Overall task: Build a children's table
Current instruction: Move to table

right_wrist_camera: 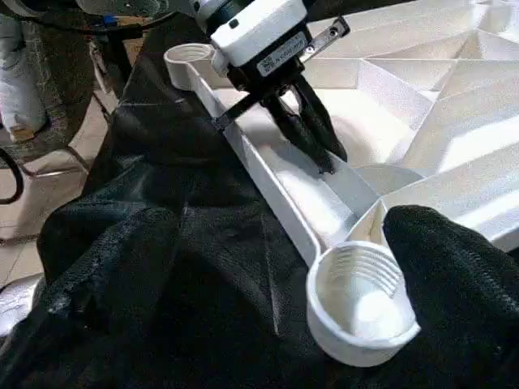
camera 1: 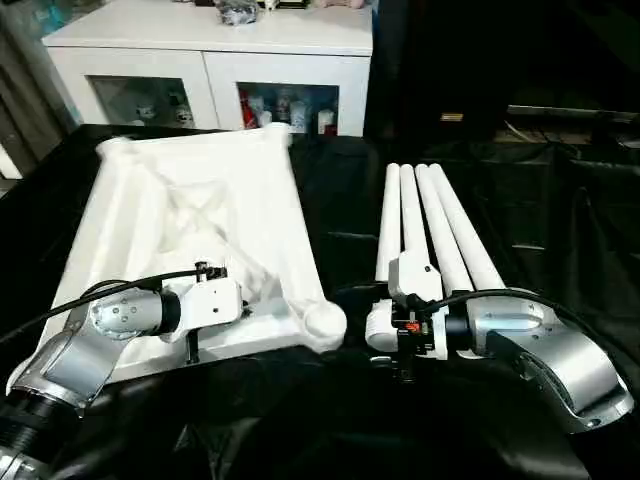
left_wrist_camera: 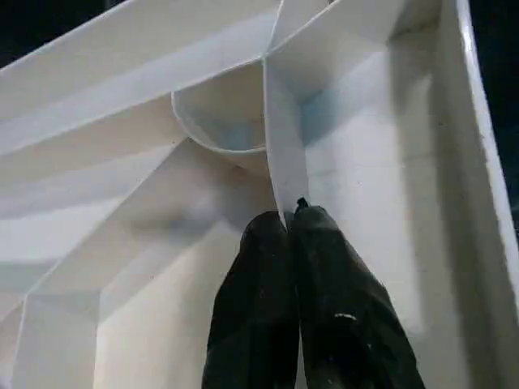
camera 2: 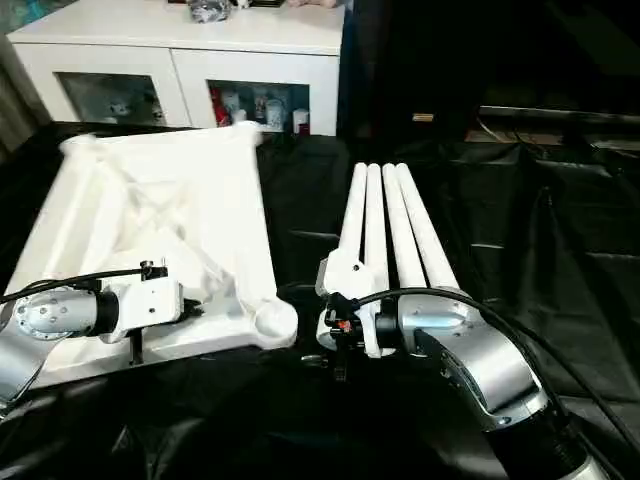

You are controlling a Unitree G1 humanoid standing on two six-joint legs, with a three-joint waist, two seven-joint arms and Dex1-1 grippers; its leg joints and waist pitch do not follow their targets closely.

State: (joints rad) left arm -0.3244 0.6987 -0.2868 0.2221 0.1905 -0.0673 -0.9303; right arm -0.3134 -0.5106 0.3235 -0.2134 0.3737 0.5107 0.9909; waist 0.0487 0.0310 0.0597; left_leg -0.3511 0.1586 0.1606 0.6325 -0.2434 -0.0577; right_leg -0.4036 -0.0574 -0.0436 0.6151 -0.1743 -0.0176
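The children's table top [camera 1: 150, 215] lies upside down on black cloth, its ribs and rim facing up. My left gripper [left_wrist_camera: 288, 212] reaches into its near right part. Its black fingers [right_wrist_camera: 312, 130] are shut on a thin upright rib [left_wrist_camera: 284, 154] beside a round socket wall. Several white legs [camera 1: 440, 230] lie side by side to the right of the top. My right gripper [right_wrist_camera: 280, 231] is open wide, and the threaded near right corner socket [right_wrist_camera: 357, 300] stands between its fingers [right_wrist_camera: 462, 275], apart from them.
A white glass-door cabinet [camera 1: 210, 50] stands behind the table top. Black cloth [camera 1: 330, 420] covers the whole work surface and hangs in folds near me. A black cable [camera 1: 100, 290] runs along my left forearm.
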